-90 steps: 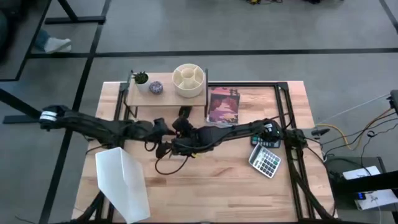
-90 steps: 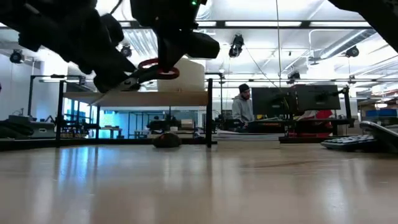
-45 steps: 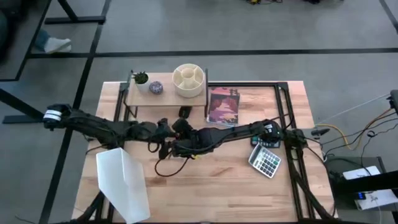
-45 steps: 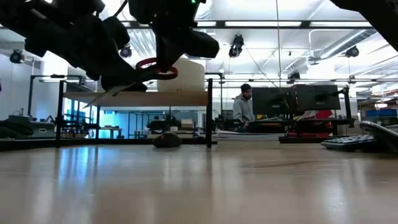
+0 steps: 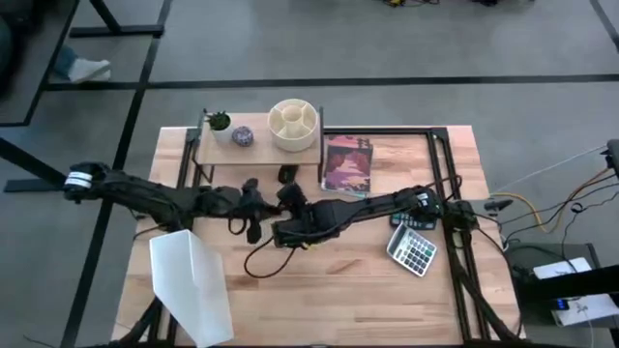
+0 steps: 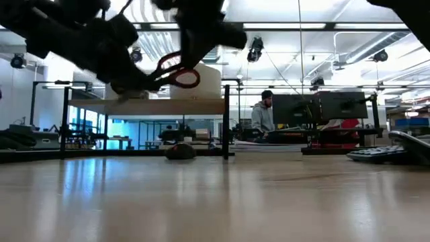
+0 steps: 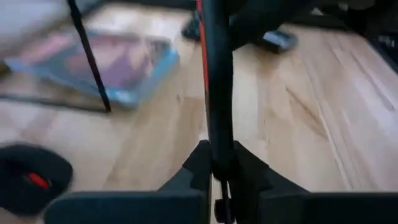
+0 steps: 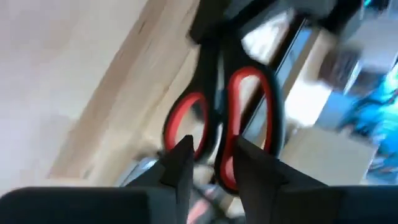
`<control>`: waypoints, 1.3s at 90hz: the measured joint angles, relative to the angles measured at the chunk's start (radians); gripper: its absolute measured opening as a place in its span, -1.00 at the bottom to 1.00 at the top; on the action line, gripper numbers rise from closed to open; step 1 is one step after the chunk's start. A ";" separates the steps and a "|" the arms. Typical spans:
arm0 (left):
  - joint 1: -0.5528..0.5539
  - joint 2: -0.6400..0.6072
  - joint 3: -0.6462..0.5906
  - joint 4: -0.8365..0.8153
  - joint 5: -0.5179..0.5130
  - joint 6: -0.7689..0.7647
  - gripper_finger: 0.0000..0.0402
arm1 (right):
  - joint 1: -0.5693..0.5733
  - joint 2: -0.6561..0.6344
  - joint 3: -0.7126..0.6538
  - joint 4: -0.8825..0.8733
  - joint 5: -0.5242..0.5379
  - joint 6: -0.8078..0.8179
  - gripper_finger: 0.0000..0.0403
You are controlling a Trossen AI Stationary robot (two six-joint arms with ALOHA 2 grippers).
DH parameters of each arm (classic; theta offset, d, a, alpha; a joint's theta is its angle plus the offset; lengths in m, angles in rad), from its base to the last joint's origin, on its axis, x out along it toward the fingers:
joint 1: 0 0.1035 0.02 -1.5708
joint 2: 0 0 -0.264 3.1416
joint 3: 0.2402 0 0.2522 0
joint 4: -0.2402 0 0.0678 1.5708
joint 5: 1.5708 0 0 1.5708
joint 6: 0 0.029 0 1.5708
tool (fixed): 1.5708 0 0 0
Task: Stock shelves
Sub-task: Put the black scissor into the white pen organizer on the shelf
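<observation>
**Scissors held between two pincers in front of the shelf**

The high view is showing both arms meeting over the middle of the tabletop (image 5: pixel 368 280), just in front of the shelf (image 5: pixel 259 155), but the dark arm bodies are hiding what they carry. The low view is supplying it: a pair of scissors (image 6: pixel 176 70) with red-lined handles is hanging in the air between the arms, near the level of the shelf board (image 6: pixel 154 106).

The left pincer (image 7: pixel 217 163) is sitting clamped on the scissors' narrow dark end, as the left wrist view is showing. The right pincer (image 8: pixel 208 152) is sitting at the handle loops; its fingers are lying close together against the loops, but the blur is preventing a firm call on whether they are gripping.

On the shelf the high view is showing a small plant (image 5: pixel 220 122), a small round thing (image 5: pixel 242 138) too small to identify, and a cream divided caddy (image 5: pixel 295 124). The low view is cutting these off behind the arms, apart from a pale block above the board.

A book (image 5: pixel 348 164) is lying flat just right of the shelf; a calculator (image 5: pixel 414 249) is lying near the right arm. A white holder (image 5: pixel 193 285) is standing at the front left, cut off by the picture edge. A small dark thing (image 5: pixel 287 175) is lying under the shelf's front edge. A person (image 6: pixel 261 115) is sitting in the room beyond.
</observation>
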 joint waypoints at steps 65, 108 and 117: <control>-0.005 -0.312 -0.004 0.000 0.136 0.139 -0.98 | -0.051 -0.273 -0.104 -0.089 -0.322 0.394 -0.29; -0.009 -0.392 -0.008 0.118 0.286 0.221 -0.98 | -0.040 -0.337 -0.649 0.979 -0.477 0.179 -0.72; -0.009 -0.406 -0.009 0.145 0.300 0.266 -0.98 | -0.040 -0.335 -0.691 1.148 -0.471 0.151 -0.86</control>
